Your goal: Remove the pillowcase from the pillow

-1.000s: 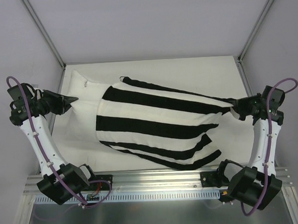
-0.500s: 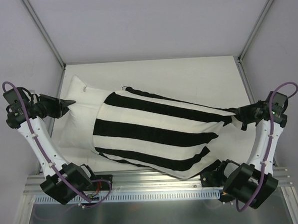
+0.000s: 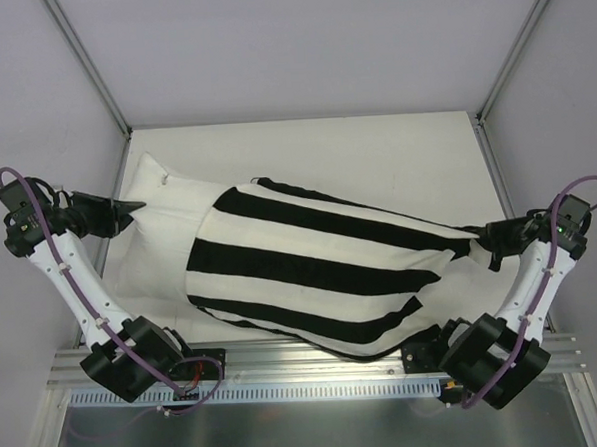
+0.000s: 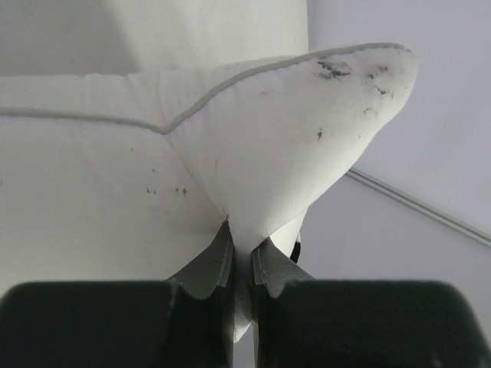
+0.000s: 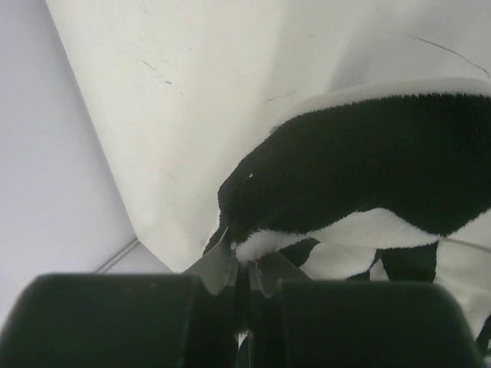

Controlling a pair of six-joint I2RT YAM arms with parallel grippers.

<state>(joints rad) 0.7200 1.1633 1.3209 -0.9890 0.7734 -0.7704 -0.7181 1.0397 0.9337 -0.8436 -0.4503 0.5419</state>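
The black and white striped pillowcase [image 3: 321, 267] lies stretched across the table and covers the right part of the plain white pillow [image 3: 162, 206]. The pillow's left end sticks out bare. My left gripper [image 3: 137, 205] is shut on the pillow's left corner; in the left wrist view the white corner [image 4: 291, 146] is pinched in my gripper [image 4: 242, 253]. My right gripper [image 3: 476, 236] is shut on the pillowcase's right end; in the right wrist view black and white cloth [image 5: 360, 169] sits in my gripper [image 5: 245, 264].
The white table [image 3: 375, 149] is walled by grey panels and metal posts at the back corners [image 3: 123, 128]. The table's left edge is under my left gripper and its right edge [image 3: 491, 173] is near my right gripper. An aluminium rail [image 3: 316, 368] runs along the front.
Both arms have moved outward: the left gripper further left with the pillow corner, the right gripper right and forward with the pillowcase end. More bare pillow shows at the left.
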